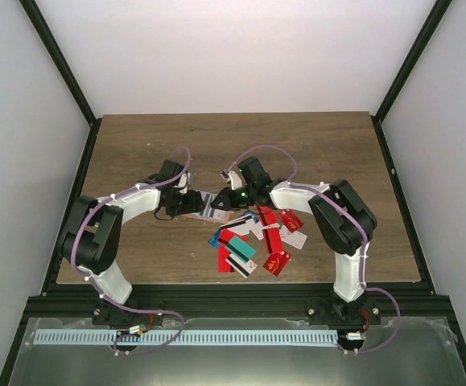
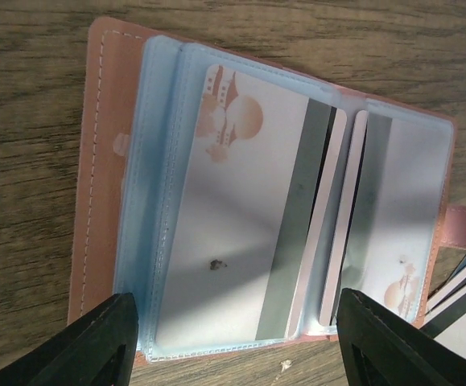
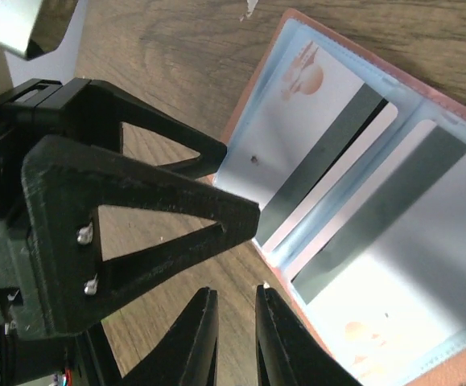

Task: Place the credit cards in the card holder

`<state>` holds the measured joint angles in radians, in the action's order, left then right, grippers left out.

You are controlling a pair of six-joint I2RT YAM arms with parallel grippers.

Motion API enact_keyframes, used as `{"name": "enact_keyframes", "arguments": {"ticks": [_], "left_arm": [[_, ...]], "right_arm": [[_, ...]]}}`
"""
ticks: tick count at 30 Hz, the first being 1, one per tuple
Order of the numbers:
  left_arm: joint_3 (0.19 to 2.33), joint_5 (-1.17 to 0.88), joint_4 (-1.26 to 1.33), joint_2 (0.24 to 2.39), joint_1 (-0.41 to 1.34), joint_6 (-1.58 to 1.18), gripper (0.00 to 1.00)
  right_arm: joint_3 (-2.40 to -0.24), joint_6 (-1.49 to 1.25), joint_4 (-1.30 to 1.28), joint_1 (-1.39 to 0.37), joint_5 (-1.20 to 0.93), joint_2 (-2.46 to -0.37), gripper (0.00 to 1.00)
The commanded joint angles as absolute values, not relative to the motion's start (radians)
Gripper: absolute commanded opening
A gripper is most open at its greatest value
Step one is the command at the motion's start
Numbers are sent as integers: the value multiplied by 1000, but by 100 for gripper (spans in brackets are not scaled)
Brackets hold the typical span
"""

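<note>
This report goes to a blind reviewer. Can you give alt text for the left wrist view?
An open salmon-brown card holder lies on a wooden table, white black-striped credit cards tucked in its clear sleeves. The left claw hangs open, its two dark fingers at the bottom corners.

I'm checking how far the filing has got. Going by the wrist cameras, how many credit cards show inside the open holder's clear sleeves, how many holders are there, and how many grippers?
credit cards showing in the sleeves: 2
card holder: 1
grippers: 2, the left gripper and the right gripper
Total: 5
</note>
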<state>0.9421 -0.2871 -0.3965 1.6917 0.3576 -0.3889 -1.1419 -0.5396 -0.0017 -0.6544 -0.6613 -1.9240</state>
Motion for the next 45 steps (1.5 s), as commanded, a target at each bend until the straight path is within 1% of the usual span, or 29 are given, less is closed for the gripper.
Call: {"name": "enact_keyframes", "arguments": {"ticks": [1,5,8,11,21,28,36,45], "left_arm": [[931,-277,-371,1710,350,-394,70],[927,-288,-362,1723,347,-396,69],[917,-332,-341,1729,347,-397,67],[911,-365,-317,1733,348,-397,66],[893,-414,-258,1687,348,-396,56],[900,-438,-257,1641,352,-385,53],[916,-451,-263,1641,371,-376,52],[940,-443,-267,1646,405,-380,51]], "right_arm": [[-1218,-532,-23,-665,-659,-1971,16],[-1251,-522,-27,-664,-649,-2023,15],[-1268,-518,-33,-663,-632,-2079,14],[-1264,-518,-31,-664,-620,-2113,12],[-1203,-529,-15,-665,-603,-2117,10],[-1217,-520,-40,-663,-589,-2065,9],[-1218,-513,-78,-659,-558,-1991,10],[-1160,-536,-110,-614,-480,-1881,10]]}}
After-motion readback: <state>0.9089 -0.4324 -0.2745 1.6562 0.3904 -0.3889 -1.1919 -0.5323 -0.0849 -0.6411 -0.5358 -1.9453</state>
